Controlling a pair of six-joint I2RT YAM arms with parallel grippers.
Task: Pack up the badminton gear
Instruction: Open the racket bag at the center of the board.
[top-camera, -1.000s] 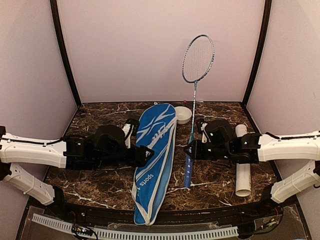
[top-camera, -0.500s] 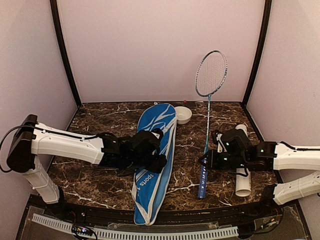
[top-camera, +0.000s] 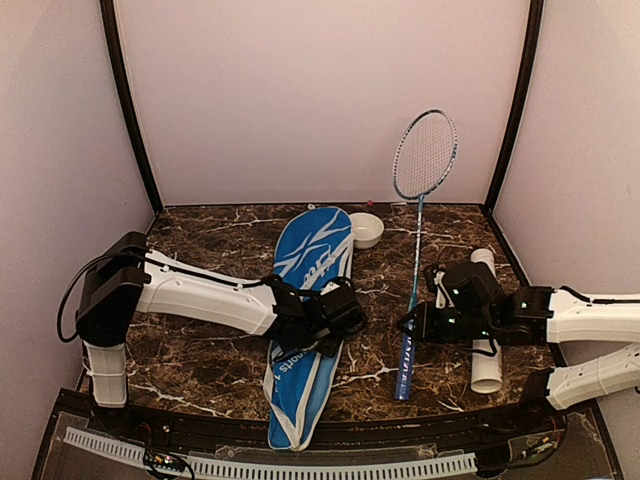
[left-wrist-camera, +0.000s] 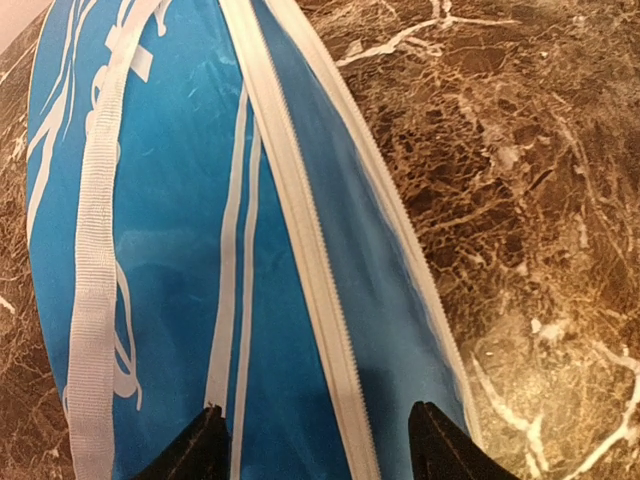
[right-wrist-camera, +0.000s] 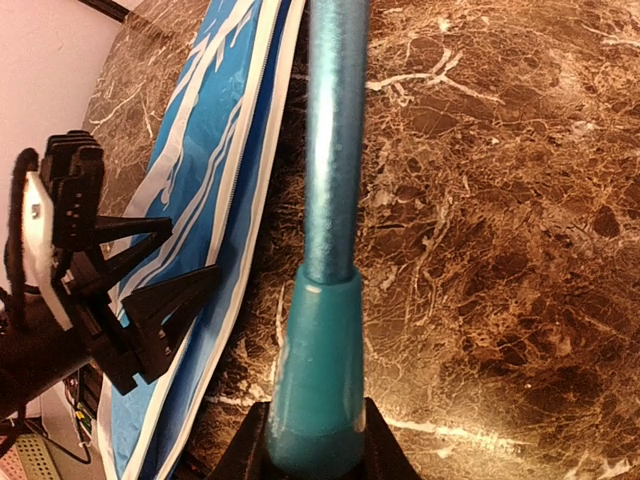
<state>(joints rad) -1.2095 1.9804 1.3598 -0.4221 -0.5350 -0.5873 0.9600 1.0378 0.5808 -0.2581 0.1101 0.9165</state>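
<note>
The long blue white-trimmed racket cover (top-camera: 312, 300) lies flat down the middle of the table, its white zip (left-wrist-camera: 310, 260) open. My left gripper (top-camera: 348, 318) hovers open over the cover's right half, its fingertips astride the zip (left-wrist-camera: 320, 442) with nothing held. A blue-framed racket (top-camera: 415, 260) stands steeply tilted, its head (top-camera: 425, 155) up against the back wall. My right gripper (top-camera: 408, 325) is shut on its blue handle (right-wrist-camera: 320, 380). The white tube (top-camera: 487, 368) lies at the right, partly hidden under the right arm.
A small white bowl (top-camera: 366, 230) sits at the back, just right of the cover's top end. The marble table (top-camera: 200, 250) is walled at the back and on both sides. My left gripper (right-wrist-camera: 140, 300) shows close beside the racket handle.
My left arm has swung right, across the cover to its right half, its jaws narrowing a little. The right arm has carried the racket right.
</note>
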